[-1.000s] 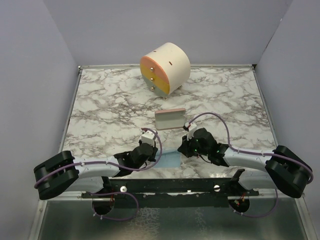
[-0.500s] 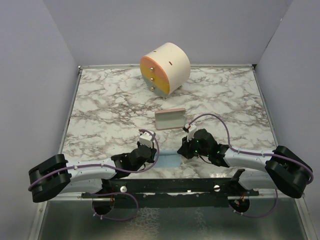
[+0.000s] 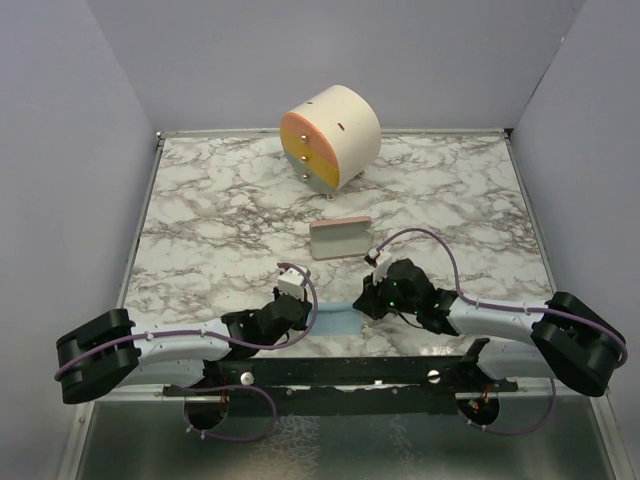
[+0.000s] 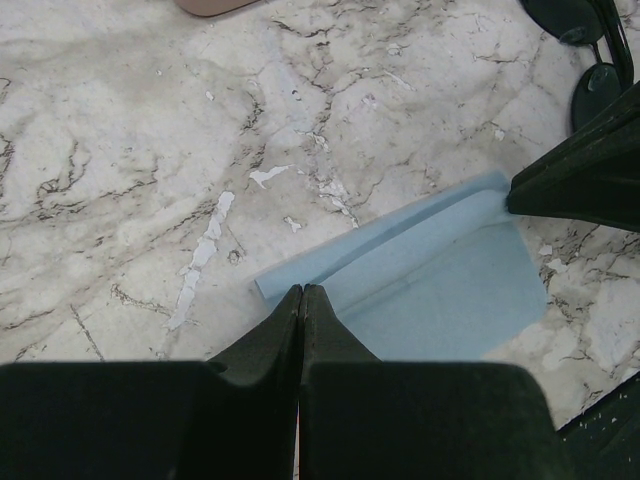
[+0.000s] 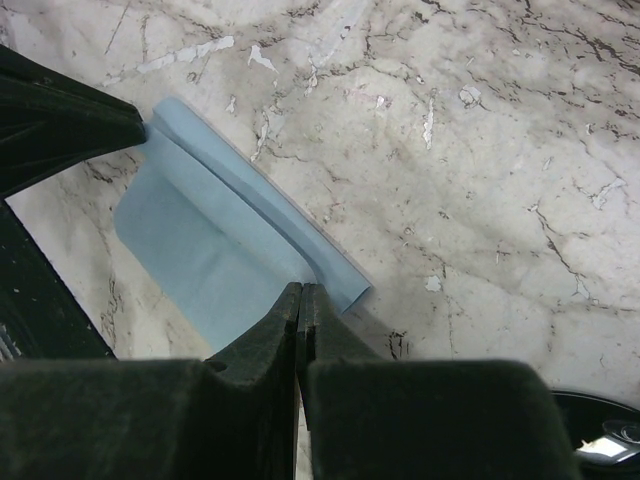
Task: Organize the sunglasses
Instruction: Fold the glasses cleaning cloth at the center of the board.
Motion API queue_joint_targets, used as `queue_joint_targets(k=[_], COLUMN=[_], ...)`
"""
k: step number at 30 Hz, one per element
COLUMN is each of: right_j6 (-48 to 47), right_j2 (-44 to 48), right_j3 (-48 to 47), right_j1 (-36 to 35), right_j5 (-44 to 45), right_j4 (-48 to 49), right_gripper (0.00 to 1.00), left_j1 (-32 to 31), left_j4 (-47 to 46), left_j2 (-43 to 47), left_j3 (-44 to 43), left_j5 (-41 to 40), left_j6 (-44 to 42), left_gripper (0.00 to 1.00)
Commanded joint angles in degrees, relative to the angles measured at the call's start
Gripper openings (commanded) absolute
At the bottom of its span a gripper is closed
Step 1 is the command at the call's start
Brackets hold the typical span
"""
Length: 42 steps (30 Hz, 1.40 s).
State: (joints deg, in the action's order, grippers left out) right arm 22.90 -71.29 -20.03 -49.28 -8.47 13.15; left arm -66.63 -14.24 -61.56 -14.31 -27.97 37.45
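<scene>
The sunglasses (image 4: 592, 88) lie on the marble, their round black lenses showing at the top right of the left wrist view. One lens also shows at the bottom right of the right wrist view (image 5: 600, 432). In the top view my right arm hides them. A light blue cloth (image 3: 338, 320) lies partly folded between my two grippers. My left gripper (image 4: 301, 290) is shut on the cloth's (image 4: 440, 280) left corner. My right gripper (image 5: 300, 288) is shut on the cloth's (image 5: 210, 235) other corner. The pink case (image 3: 338, 238) lies just beyond them.
A round cream drawer unit (image 3: 330, 135) with orange and yellow fronts stands at the back centre. Grey walls close in the marble table (image 3: 220, 210) on three sides. A black rail (image 3: 340, 372) runs along the near edge.
My left arm has drawn back a little toward the near left with the cloth corner. My right gripper has edged slightly left. The cloth shows a fold along its far edge.
</scene>
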Motion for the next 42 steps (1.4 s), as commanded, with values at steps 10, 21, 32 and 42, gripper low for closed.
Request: queue_joint_targets(k=[10,21,32,42], right_j6=[1.28,2.06,2.59,2.92], right_j2=[3.23,3.93,4.55,4.16], right_j3=[1.74,2.44,2.89,3.07], right_j1=[-1.61,-2.31,-2.84,-3.67], right_j5=[-0.9,-0.73,-0.67,-0.32], right_j4=[0.41,-0.42,-0.56,-0.45], right_gripper=[0.01,0.01,0.01,0.01], left_j1=[-2.48,-3.77,-4.64,-4.91], left_j4=[1.81,2.32,2.45,2.18], left_j2=[1.35,1.29,1.21,1.2], left_j3=[0.77,0.5,0.89,1.25], left_j5=[-2.87,-3.45,-4.27,-4.46], left_j6=[1.97,2.72,3.58,3.86], left_gripper=[0.0,0.0,0.0,0.0])
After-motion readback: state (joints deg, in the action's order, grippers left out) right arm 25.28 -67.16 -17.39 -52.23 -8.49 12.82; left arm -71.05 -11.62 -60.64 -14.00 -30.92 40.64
